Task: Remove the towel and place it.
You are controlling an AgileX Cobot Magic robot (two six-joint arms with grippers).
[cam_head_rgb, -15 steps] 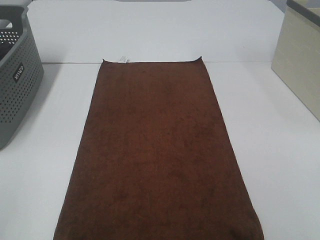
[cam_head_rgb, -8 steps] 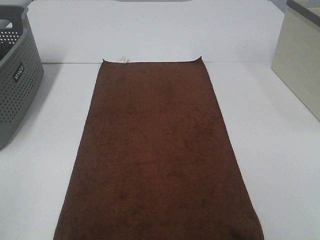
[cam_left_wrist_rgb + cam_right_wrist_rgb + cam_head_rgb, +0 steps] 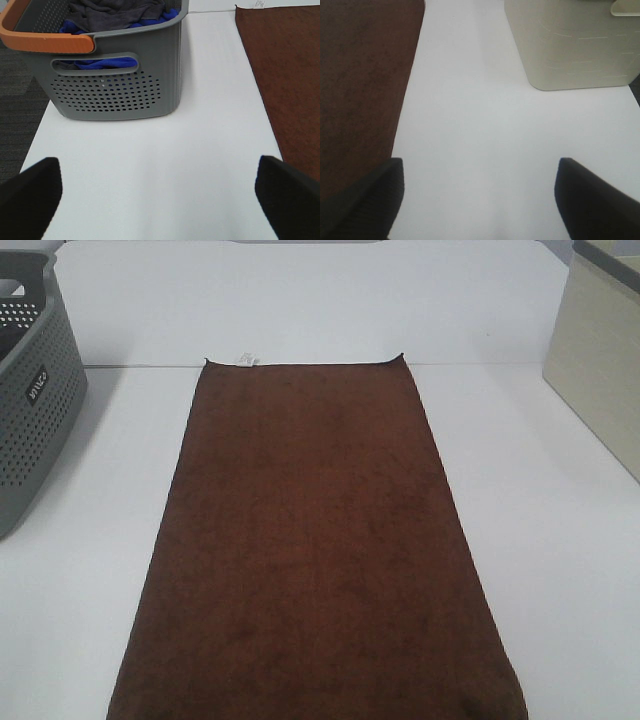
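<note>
The towel (image 3: 315, 550) is lying flat on the worktop (image 3: 560, 540); only the left wrist view is showing clothes (image 3: 117, 15) filling the basket (image 3: 115, 90). Left tool (image 3: 157, 200) and right tool (image 3: 477, 200) are hanging spread, empty.

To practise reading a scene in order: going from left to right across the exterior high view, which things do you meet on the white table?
grey perforated basket → dark reddish-brown towel → beige bin
</note>
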